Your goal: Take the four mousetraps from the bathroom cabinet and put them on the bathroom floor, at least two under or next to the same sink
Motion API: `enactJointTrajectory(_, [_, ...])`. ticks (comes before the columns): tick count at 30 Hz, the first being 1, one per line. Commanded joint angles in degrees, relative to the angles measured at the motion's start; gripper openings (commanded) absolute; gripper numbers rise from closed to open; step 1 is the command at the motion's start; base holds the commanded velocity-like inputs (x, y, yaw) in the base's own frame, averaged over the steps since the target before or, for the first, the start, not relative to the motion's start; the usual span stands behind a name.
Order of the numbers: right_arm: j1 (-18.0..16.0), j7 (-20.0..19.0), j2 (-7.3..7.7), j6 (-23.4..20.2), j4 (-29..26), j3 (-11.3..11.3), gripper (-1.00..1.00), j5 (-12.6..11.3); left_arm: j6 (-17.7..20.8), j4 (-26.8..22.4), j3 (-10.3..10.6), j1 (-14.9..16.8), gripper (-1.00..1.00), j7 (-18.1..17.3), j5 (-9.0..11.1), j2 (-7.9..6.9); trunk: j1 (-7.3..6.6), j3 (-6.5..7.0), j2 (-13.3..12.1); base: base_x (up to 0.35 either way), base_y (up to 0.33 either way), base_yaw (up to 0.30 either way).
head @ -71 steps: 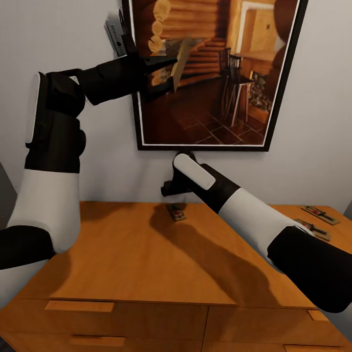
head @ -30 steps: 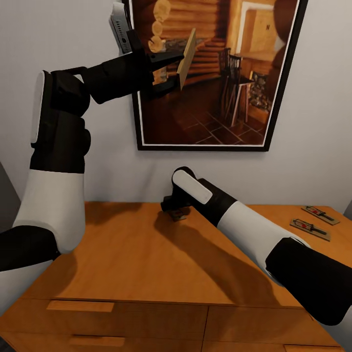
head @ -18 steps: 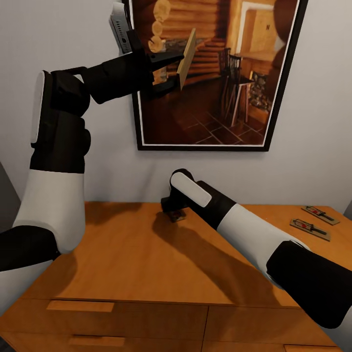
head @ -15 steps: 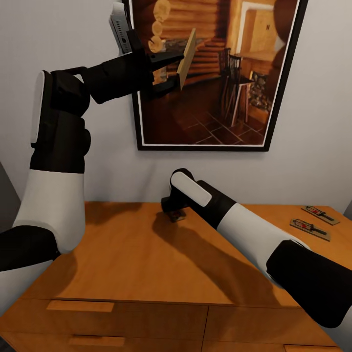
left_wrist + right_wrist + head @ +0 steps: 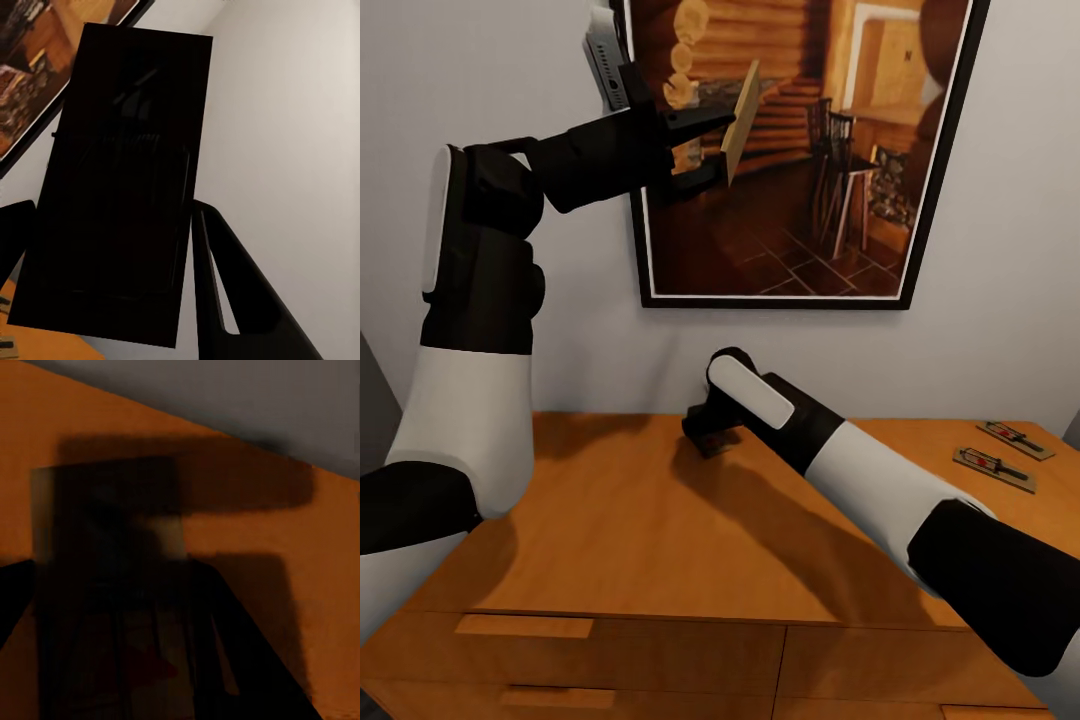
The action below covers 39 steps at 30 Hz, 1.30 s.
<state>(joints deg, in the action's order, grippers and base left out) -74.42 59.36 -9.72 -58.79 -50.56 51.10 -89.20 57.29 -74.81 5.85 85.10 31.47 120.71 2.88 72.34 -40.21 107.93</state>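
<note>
**A:** Mousetraps first. Where are they all?

**B:** The left pincer (image 5: 725, 125) is up high by the framed picture (image 5: 790, 150) and holds one mousetrap (image 5: 740, 120) tight by its edge. Two more mousetraps (image 5: 993, 466) lie on the far right of the cabinet (image 5: 640, 520) top, close to each other.

**A:** And the fourth one?

**B:** It lies at the back of the cabinet top, under the right pincer (image 5: 112, 615). The fourth mousetrap (image 5: 112, 585) sits between the two fingers there.

**A:** Is that pincer squeezing it?

**B:** I cannot tell. The fingers are on both sides of it, but it is too dark and blurry.

**A:** So how much is done?

**B:** Not much, I think. No trap is on the bathroom floor yet. All four must go down, two of them by one sink.
</note>
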Motion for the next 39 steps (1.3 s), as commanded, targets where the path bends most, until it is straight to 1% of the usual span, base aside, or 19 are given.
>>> enactJointTrajectory(1, [0.44,0.57,0.01,0.87,-0.4,0.07,-1.0,-3.67,0.13,0.08,-0.05,0.06,-1.0,0.61,0.36,0.02,0.0,-0.08,0.02,0.0,0.0,0.0])
enactJointTrajectory(2, [0.43,0.6,0.03,0.87,-0.72,0.03,-1.0,-4.84,0.14,0.15,-0.05,0.06,-1.0,0.61,0.34,0.02,0.0,-0.08,0.02,0.0,0.0,0.0])
enactJointTrajectory(3, [0.41,0.65,0.06,0.87,-1.17,0.0,-1.0,-7.03,0.15,0.17,-0.05,0.06,-1.0,0.61,0.33,0.02,0.0,-0.08,0.02,0.0,0.0,0.0])
enactJointTrajectory(4, [0.33,0.72,0.2,0.87,-1.57,-0.01,-1.0,-8.48,0.15,0.18,-0.05,0.06,-1.0,0.61,0.33,0.02,0.0,-0.08,0.02,0.0,0.0,0.0])
enactJointTrajectory(5, [0.09,0.83,0.97,0.83,-2.71,-0.03,-1.0,-10.78,0.12,0.21,-0.05,0.06,-1.0,0.61,0.32,0.02,0.0,-0.08,0.02,0.0,0.0,0.0])
enactJointTrajectory(7, [-0.06,0.89,1.93,0.86,-3.8,-0.03,-1.0,-12.31,0.15,0.28,-0.05,0.06,-1.0,0.61,0.32,0.02,0.0,-0.08,0.02,0.0,0.0,0.0])
enactJointTrajectory(12, [-0.42,0.93,3.47,0.82,-5.03,-0.03,-1.0,-14.84,0.14,0.4,-0.05,0.06,-1.0,0.61,0.32,0.02,0.0,-0.08,0.02,0.0,0.0,0.0])
enactJointTrajectory(17, [-2.01,0.93,4.91,0.86,-5.31,-0.03,-1.0,-15.72,0.18,0.34,-0.05,0.06,-1.0,0.61,0.32,-0.18,0.0,-0.08,0.02,0.0,0.0,0.0])
enactJointTrajectory(22, [-2.61,0.94,5.13,0.87,-6.49,-0.12,-1.0,-15.82,0.19,0.08,-0.05,0.06,-1.0,0.61,0.32,-0.44,0.0,-0.08,0.02,0.0,0.0,0.0])
enactJointTrajectory(25, [-2.65,0.94,5.18,0.87,-6.69,-0.12,-1.0,-16.46,0.19,0.15,-0.05,0.01,-1.0,0.61,0.32,-0.48,0.0,-0.08,0.02,-0.074,0.0,0.0])
enactJointTrajectory(29, [-2.69,0.94,5.25,0.87,-6.74,-0.12,-1.0,-17.71,0.19,0.19,-0.05,0.03,-1.0,0.61,0.32,-0.44,0.0,-0.08,0.02,-0.281,0.0,0.0])
enactJointTrajectory(32, [-2.7,0.94,5.53,0.87,-6.74,-0.12,-1.0,-17.88,0.19,0.23,-0.05,0.03,-1.0,0.61,0.32,-0.46,0.0,-0.08,0.02,-0.326,0.0,0.0])
enactJointTrajectory(39, [-2.66,0.94,5.59,0.87,-6.66,-0.06,-1.0,-17.94,0.19,0.44,-0.05,0.02,-1.0,0.61,0.32,-0.43,0.0,-0.08,0.02,-0.333,0.0,0.0])
